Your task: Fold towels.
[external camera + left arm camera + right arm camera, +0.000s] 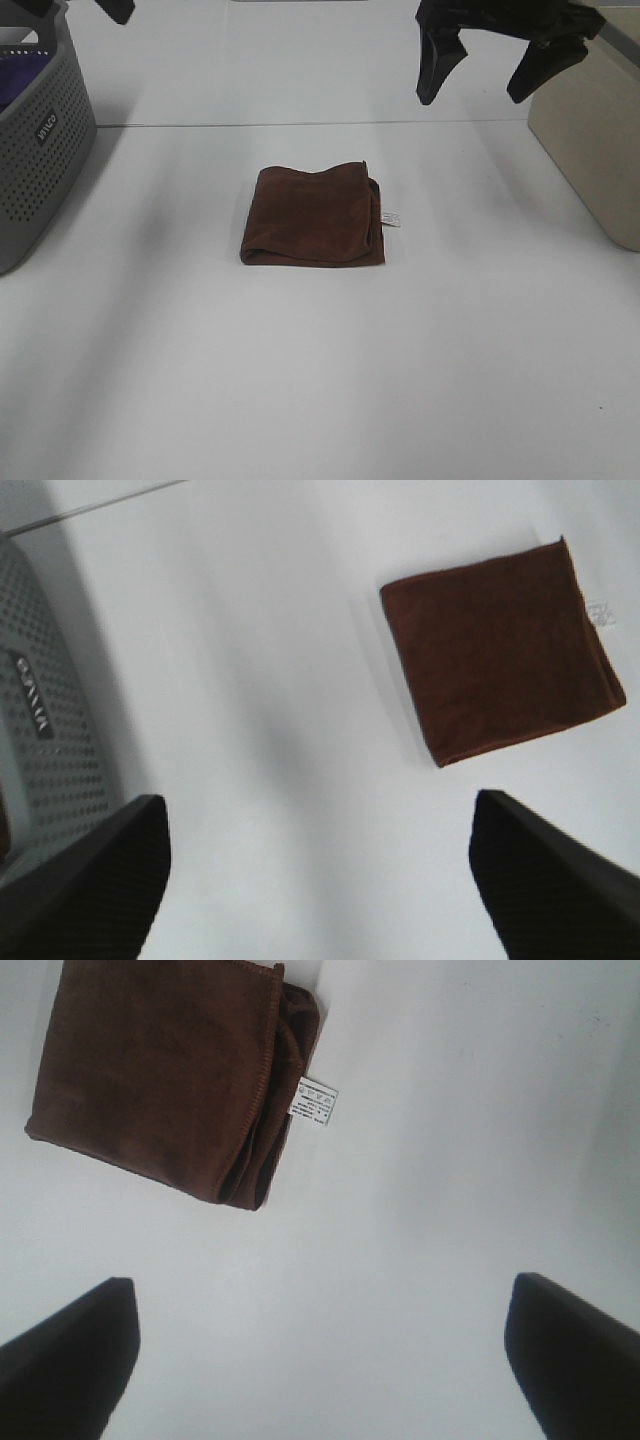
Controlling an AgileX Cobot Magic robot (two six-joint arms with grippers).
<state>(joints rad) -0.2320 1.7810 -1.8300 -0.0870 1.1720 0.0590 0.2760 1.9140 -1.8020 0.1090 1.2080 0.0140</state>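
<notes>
White counter [320, 380] fills the lower frame and carries, at its centre, the towel [313, 215], folded into a dark reddish-brown square with its small white label [391, 218] at the right edge. At the left edge stands a grey perforated basket [40, 170] with something purple inside, and a beige box [595, 150] sits at the right edge. Both grippers hang above the far counter, the right gripper [490, 70] at upper right and the left gripper [320, 880] at upper left, each with fingers [438, 62] spread wide, holding nothing, well apart from the towel.
</notes>
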